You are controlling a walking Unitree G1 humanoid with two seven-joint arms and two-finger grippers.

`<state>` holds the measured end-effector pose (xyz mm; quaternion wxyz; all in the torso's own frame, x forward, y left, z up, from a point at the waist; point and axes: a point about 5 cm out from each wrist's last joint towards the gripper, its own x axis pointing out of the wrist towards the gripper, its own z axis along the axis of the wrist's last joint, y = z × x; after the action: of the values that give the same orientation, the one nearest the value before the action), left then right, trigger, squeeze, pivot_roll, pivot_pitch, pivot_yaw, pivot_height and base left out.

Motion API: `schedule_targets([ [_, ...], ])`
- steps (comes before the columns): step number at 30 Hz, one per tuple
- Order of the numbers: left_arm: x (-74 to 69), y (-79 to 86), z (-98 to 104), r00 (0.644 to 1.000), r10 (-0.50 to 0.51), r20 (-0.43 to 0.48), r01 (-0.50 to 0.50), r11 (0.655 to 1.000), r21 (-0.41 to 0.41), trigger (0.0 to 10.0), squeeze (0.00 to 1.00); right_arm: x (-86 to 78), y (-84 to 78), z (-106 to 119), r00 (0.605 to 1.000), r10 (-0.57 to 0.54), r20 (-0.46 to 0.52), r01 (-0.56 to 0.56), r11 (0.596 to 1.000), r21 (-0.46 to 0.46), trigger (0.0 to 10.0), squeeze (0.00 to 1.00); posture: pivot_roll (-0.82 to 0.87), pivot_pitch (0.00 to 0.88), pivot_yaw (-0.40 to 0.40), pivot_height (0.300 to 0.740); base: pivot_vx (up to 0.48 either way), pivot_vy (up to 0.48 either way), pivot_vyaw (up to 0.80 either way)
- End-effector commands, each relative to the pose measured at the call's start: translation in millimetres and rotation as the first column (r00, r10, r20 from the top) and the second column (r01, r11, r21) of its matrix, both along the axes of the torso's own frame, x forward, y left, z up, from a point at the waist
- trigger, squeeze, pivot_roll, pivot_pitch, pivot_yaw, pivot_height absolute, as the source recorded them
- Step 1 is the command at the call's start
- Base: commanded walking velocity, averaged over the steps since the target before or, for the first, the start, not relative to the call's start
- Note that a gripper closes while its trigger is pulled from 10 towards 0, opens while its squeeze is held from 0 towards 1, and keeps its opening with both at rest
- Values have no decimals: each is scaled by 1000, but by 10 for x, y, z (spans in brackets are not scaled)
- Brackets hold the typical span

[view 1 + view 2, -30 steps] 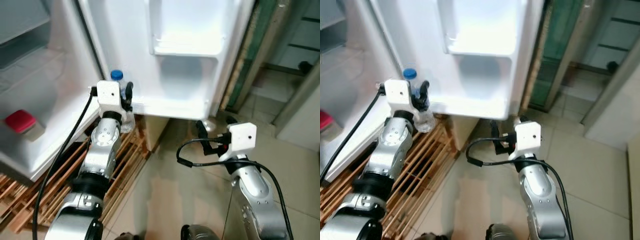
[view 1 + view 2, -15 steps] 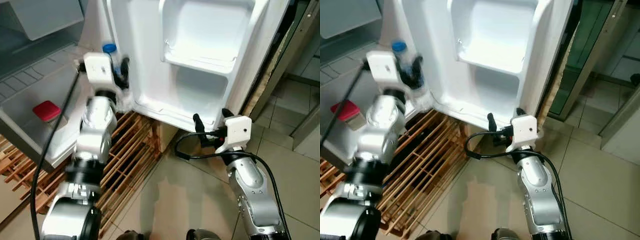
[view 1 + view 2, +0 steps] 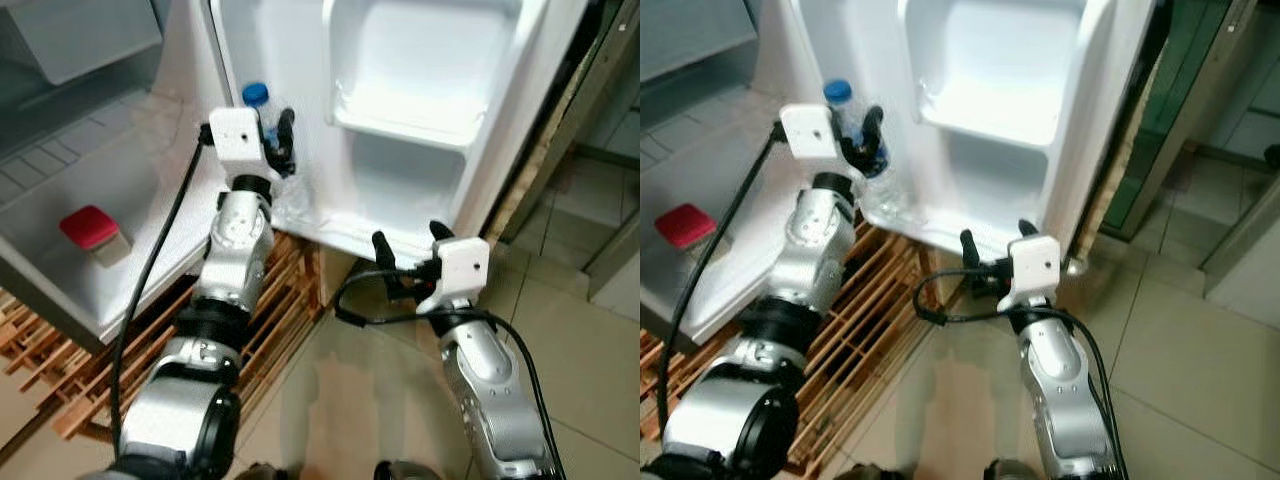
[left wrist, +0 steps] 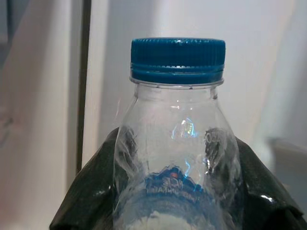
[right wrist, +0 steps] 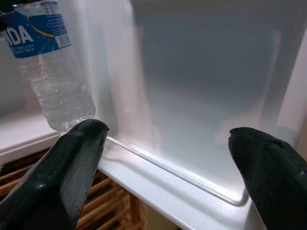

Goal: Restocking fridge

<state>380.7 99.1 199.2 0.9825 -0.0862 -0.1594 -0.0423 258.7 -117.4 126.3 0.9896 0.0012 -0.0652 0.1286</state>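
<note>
Fridge door point(image 3: 420, 110) nearer, bottle point(image 3: 262, 130) shifted right

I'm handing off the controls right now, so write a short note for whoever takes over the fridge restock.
Left gripper: shut on the water bottle, held upright at the open fridge door's hinge-side edge.
Right gripper: open, holding nothing, low before the door's bottom shelf.
Also inside the fridge: a red-lidded container.
Done: bottle picked up and brought to the door.
Left: set the bottle in a door shelf, release, withdraw.
</note>
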Motion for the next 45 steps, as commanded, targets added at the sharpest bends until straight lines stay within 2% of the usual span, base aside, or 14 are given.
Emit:
schedule_targets([
  [1,15,-67,103,997,-12,74,13,1000,-19,10000,0,-49,48,86,999,14,30,-14,1000,-2,10000,12,-305,26,78,740,0,0,0],
  [3,35,-175,147,994,-27,103,27,1000,-8,10000,0,-142,58,112,999,25,24,-24,1000,-16,10000,8,-361,64,68,740,0,0,0],
  [6,41,-210,199,991,-21,129,21,1000,0,10000,0,-212,52,127,999,32,19,-31,999,-28,10000,12,-396,88,60,740,0,0,0],
  [7,61,-233,228,991,3,134,-3,1000,-1,10000,0,-301,20,131,999,31,7,-31,999,-42,10000,8,-430,110,52,740,0,0,0],
  [14,86,-210,228,987,83,138,-80,996,-31,10000,0,-515,-67,162,999,-3,-32,0,997,-71,10000,8,-525,166,37,740,0,0,0],
  [19,48,-163,137,973,155,173,-171,982,85,10000,0,-691,-111,187,998,-11,-67,5,996,-94,10000,12,-588,209,5,740,0,0,0],
  [23,18,-100,-31,958,214,190,-259,930,261,10000,0,-792,-152,194,995,-22,-98,11,994,-107,10000,8,-605,235,-23,740,0,0,0],
  [28,14,-50,-180,960,240,147,-276,899,341,10000,0,-831,-159,188,992,-22,-124,8,994,-111,10000,12,-604,240,-32,740,0,0,0],
  [30,41,34,-245,949,300,102,-315,867,386,10000,0,-848,-158,190,990,-17,-138,2,994,-114,10000,8,-597,244,-36,740,0,0,0],
  [32,49,57,-252,944,316,94,-327,858,397,10000,0,-849,-158,189,990,-17,-139,1,993,-114,10000,12,-597,244,-36,740,0,0,0],
  [34,86,164,-218,926,367,87,-368,833,413,10000,0,-846,-157,186,990,-19,-141,4,994,-106,10000,8,-583,245,-31,740,0,0,0],
  [37,101,221,-196,917,391,83,-389,825,409,10000,0,-844,-154,213,991,-22,-130,11,996,-89,10000,12,-583,245,-31,740,0,0,0],
  [39,130,303,-130,904,419,89,-417,815,402,10000,0,-814,-81,331,996,30,-79,-34,999,-39,10000,12,-562,240,-23,740,0,0,0],
  [45,176,395,13,881,458,116,-464,794,392,10000,0,-705,65,487,991,137,-6,-137,991,-5,10000,12,-540,230,-18,740,0,0,0],
])
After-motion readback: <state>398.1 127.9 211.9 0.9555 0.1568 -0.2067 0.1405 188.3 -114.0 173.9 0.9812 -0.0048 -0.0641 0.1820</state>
